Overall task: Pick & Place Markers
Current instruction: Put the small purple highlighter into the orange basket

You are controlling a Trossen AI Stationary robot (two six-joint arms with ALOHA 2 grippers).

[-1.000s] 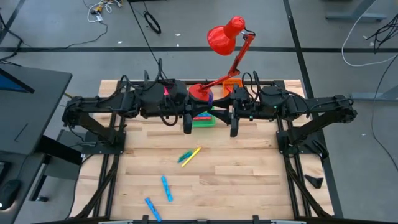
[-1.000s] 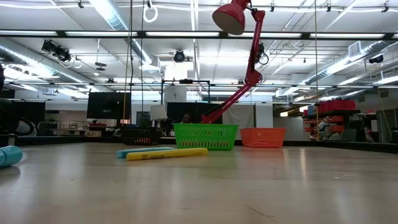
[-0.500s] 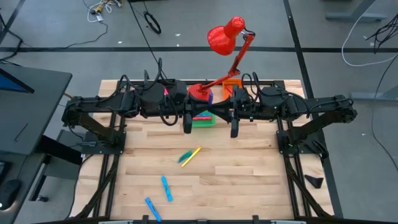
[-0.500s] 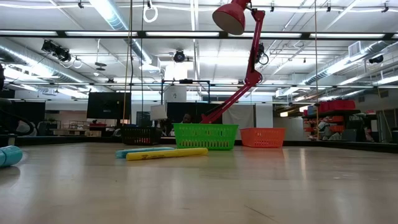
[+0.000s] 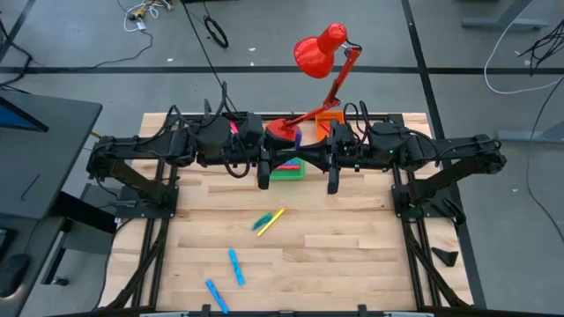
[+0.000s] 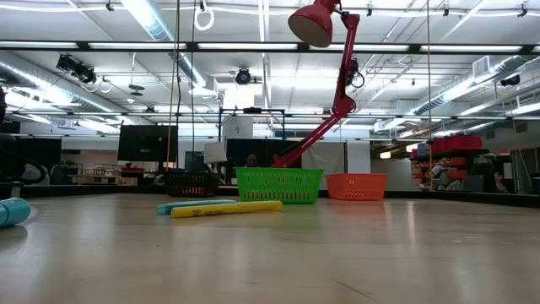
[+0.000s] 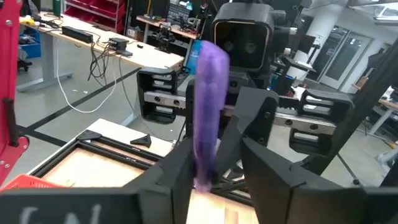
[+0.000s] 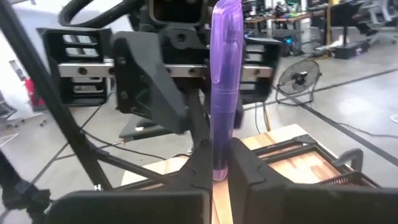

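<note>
I have both arms stretched toward each other at the back of the tabletop, meeting above the green bin, with a purple marker passing between them. In the right wrist view the right gripper has its jaws pressed tight on the marker's lower end, and the marker stands upright out of them. In the left wrist view the left gripper has its jaws parted a little around the same marker; I cannot tell whether they touch it. From above, the two grippers face each other, left and right, just in front of the red lamp base, with the orange bin behind the right arm. Other markers lie on the open tabletop well apart from the arms: a yellow marker and a teal marker side by side near the middle, and two blue markers closer to the front edge. In the low view the yellow one lies just in front of the teal one, ahead of the green bin, with a black bin to one side of it.
</note>
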